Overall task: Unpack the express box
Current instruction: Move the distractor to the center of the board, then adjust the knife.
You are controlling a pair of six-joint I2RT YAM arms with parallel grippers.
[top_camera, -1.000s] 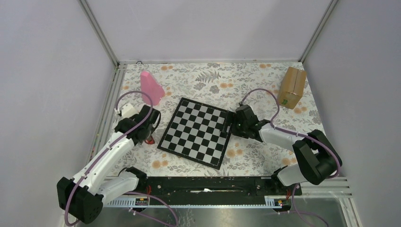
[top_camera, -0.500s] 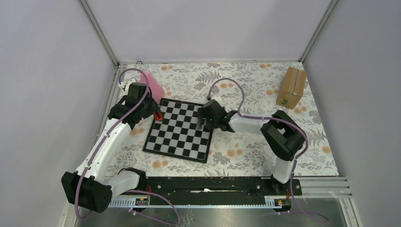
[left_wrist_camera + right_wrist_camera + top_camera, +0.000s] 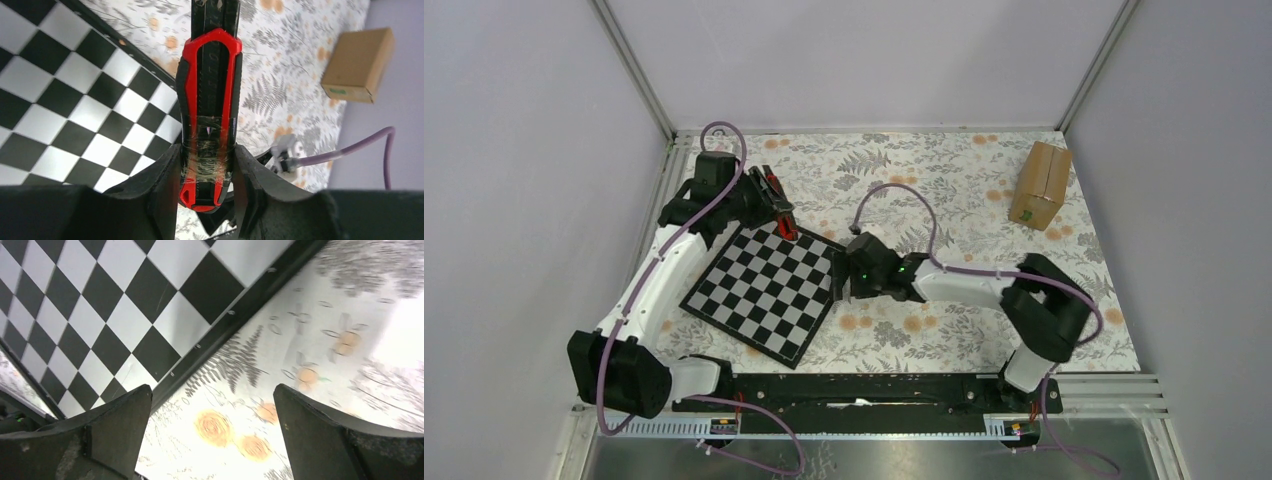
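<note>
Between the fingers of the left pincer (image 3: 206, 170), a red-and-black utility knife (image 3: 209, 70) is clamped by its butt end, which is wrapped in clear tape. The jaws are drawn in tightly against the handle's two sides. The knife is pointed away from the wrist, and this pincer is held at the far left of the scene, above the far corner of a chessboard (image 3: 764, 290). The knife's tip is not touching the board.

At the board's right edge the right pincer (image 3: 212, 390) is held low, its jaws spread as wide as they go and nothing gripped between them. Between its fingers the board's black rim and the flower-patterned worktop (image 3: 944, 180) are seen. It cannot be told whether the board is touched by either finger.

At the far right corner of the worktop, close to the right wall, the express box (image 3: 1040, 184) is found. It is closed and is marked with a small green patch on its near face. It is well apart from both pincers and from the chessboard.
</note>
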